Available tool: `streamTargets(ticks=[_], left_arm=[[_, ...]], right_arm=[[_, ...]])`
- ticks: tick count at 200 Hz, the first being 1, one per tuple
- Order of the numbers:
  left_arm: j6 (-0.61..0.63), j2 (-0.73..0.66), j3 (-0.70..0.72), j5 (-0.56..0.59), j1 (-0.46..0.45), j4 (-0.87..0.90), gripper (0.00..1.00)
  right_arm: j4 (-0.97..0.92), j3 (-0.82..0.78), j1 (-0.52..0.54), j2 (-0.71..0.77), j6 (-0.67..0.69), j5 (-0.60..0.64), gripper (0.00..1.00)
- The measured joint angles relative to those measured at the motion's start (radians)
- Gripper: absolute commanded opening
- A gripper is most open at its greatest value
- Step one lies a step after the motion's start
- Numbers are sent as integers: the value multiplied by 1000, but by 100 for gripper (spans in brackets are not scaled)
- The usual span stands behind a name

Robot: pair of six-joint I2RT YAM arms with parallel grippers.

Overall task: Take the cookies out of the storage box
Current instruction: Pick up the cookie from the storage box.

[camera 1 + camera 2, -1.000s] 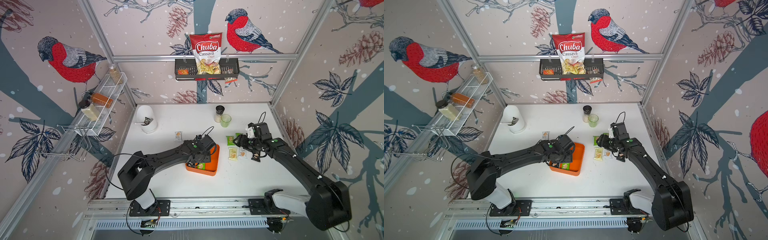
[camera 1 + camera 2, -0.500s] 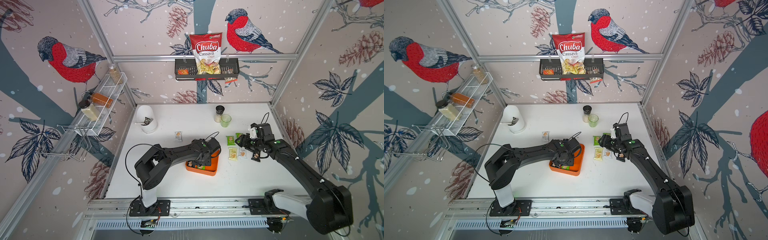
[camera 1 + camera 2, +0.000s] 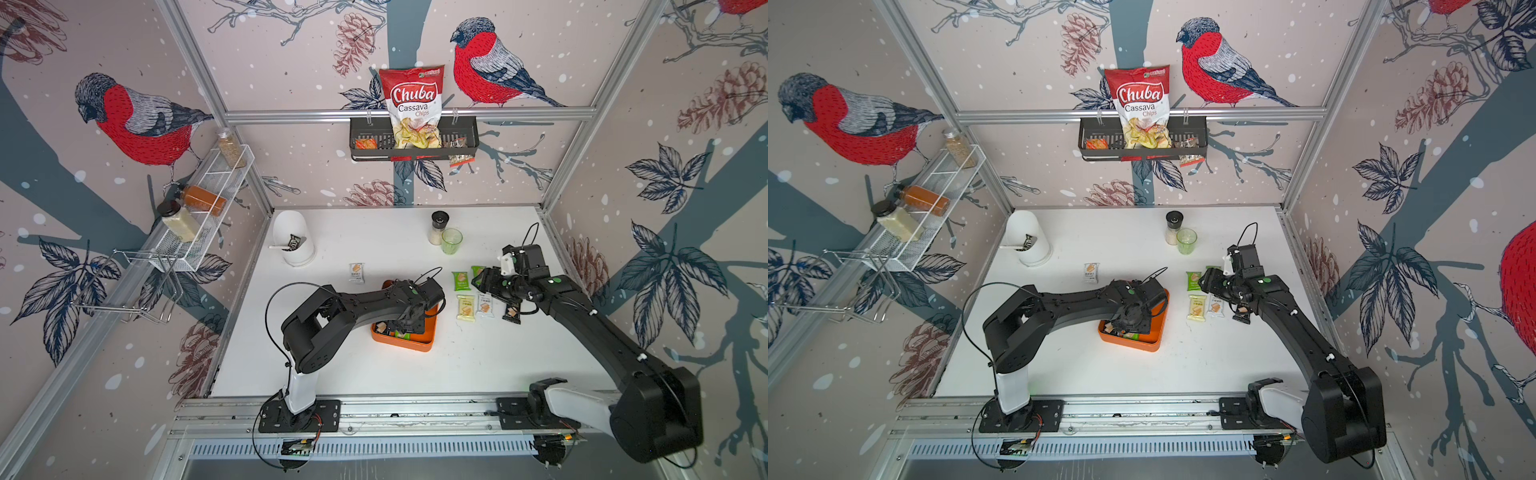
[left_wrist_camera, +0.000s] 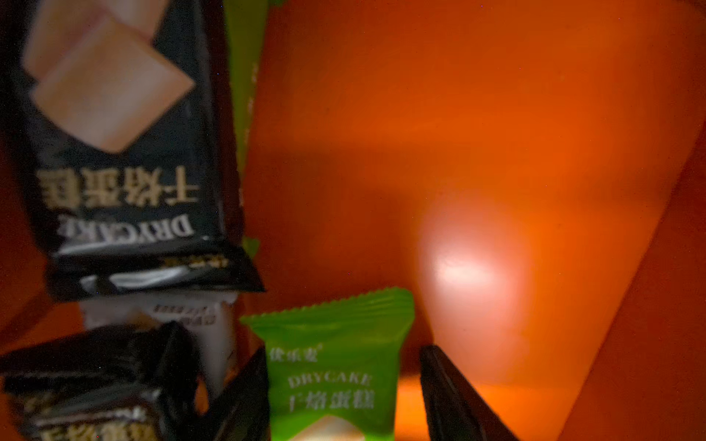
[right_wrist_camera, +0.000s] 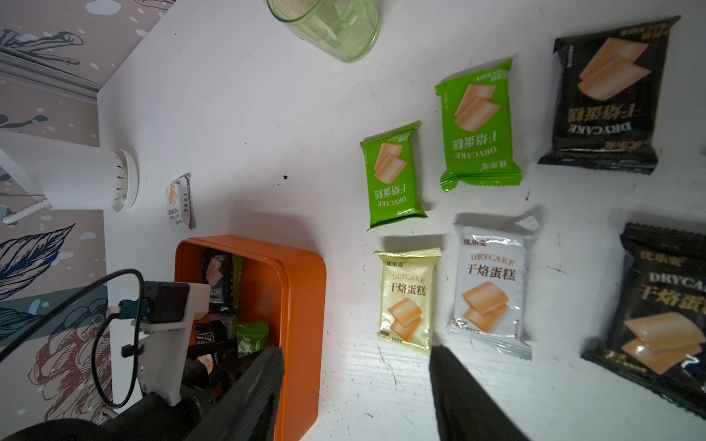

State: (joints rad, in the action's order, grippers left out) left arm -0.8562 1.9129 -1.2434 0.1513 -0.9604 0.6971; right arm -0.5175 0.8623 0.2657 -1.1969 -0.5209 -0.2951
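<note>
Several cookies [image 5: 407,298] already lie on the surface [image 5: 267,133], and the left hand [image 4: 342,351], in the orange storage box [image 3: 401,343], straddles a green packet [image 4: 332,382] with jaws parted (right hand [image 5: 355,351] wide, empty), so squeezing and lifting seem next.

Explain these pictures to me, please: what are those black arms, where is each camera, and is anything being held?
They are robot arms: the left arm and the right arm, fixed at a white table, each ending in a two-fingered gripper. The two wide pictures come from one two-eyed camera overhead; the two close-ups from cameras on the wrists. The left gripper sits inside the orange storage box, jaws open either side of a green cookie packet, not yet pinching it; a black cookie packet lies beside. The right gripper hangs open and empty above the table, near others lying outside the box: a green packet, a pale yellow packet, a white packet and a black packet. Nothing is held.
</note>
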Motion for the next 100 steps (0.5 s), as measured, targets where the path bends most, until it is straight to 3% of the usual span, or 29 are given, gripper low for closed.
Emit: streamTargets(ticks=[26,50,100], left_arm=[[0,0,6,-11,-3,-24,45],[5,-1,3,-10,-5,-27,38],[18,-2,-23,-6,-5,-10,38]], right_arm=[[0,12,-4,-11,4,0,66],[-2,26,-7,-25,15,0,66],[0,49,-11,-47,21,-1,66]])
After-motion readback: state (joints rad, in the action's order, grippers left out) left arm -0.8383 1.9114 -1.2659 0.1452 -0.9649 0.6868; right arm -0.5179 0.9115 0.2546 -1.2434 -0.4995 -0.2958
